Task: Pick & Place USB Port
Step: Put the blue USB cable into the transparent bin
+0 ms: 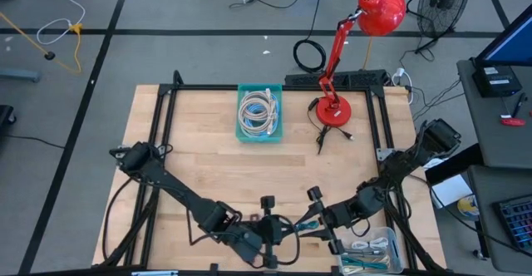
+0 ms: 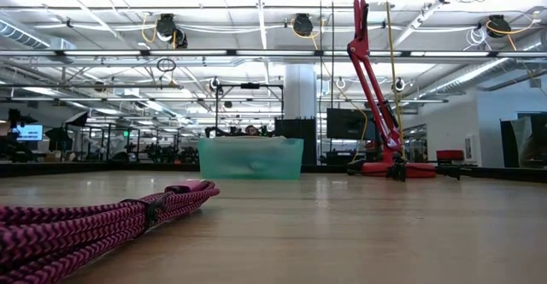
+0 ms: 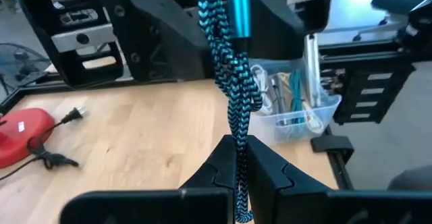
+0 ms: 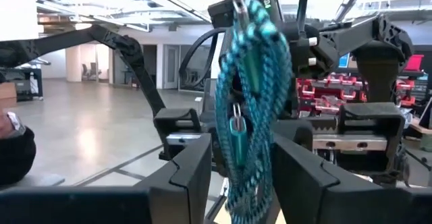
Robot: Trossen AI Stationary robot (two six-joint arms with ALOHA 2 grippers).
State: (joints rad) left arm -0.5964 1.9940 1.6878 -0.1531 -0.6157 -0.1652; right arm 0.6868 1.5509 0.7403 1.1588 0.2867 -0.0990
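- Left end effector [image 3: 237,158], near the middle of the table's front edge: fingers clenched on a teal braided cable [image 3: 233,96], which runs away from its tips toward the right arm.
- Right end effector [image 4: 237,158], just beside it toward the front right corner: part open around the same cable, the bundle hanging looped between its fingers [image 4: 305,163].
- Judgement: both at one cable looks like a handover or a straightening of the bundle, above the table.
- Clear bin [image 1: 372,249] at the front right corner holds more cables, probably the source.
- Teal bin [image 1: 259,111] near the middle of the back edge holds coiled pale cables, the likely drop point.
- Red lamp [image 1: 336,110] stands at the back right.
- Pink braided cable [image 2: 102,220] lies on the table.
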